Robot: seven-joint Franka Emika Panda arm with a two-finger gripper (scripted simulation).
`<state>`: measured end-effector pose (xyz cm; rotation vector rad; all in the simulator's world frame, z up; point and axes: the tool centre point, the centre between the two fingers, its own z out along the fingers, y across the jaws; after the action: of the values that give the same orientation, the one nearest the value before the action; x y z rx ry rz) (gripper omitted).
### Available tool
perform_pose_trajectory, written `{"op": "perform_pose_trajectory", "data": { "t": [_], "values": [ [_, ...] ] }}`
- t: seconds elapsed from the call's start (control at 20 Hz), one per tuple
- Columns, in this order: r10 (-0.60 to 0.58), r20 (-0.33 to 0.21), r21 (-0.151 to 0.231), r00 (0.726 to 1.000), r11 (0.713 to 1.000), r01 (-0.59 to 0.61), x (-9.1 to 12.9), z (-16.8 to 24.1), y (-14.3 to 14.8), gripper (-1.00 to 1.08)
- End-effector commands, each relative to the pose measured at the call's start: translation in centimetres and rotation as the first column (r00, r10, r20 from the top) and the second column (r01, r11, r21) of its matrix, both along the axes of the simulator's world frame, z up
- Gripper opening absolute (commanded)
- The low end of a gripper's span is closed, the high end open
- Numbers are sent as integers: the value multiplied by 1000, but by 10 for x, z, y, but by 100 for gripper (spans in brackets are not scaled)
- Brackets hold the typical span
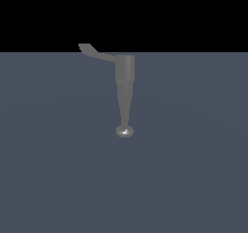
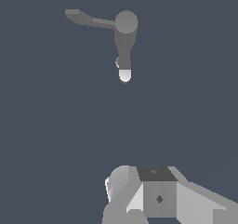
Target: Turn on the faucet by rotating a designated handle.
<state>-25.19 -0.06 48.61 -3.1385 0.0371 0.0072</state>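
The grey faucet [image 1: 125, 77] stands on the flat grey-blue floor, its short cylindrical body topping a long tapering spout that ends in a small shiny round knob [image 1: 125, 131]. The handle [image 1: 97, 53], a thin curved lever with a flared tip, branches off the body toward the exterior view's left. The wrist view shows the faucet [image 2: 125, 35] and handle [image 2: 86, 18] from above, well apart from my gripper [image 2: 155, 188]. Only part of the white and grey gripper shows at that picture's edge, and nothing is between its fingers. The gripper is out of the exterior view.
The grey-blue floor [image 1: 193, 169] spreads around the faucet on every side, with a black background behind it. No other object shows.
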Motion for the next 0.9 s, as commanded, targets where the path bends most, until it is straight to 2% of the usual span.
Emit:
{"op": "perform_pose_trajectory", "data": {
  "t": [0.0, 0.45, 0.85],
  "values": [
    [0, 0, 0, 1000, 1000, 0, 0, 0, 0, -100],
    [-5, 27, 17, 1000, 1000, 4, 1, 1, 14, -100],
    [-25, 25, 17, 999, 1000, 24, 5, 1, 14, -100]
  ]
}}
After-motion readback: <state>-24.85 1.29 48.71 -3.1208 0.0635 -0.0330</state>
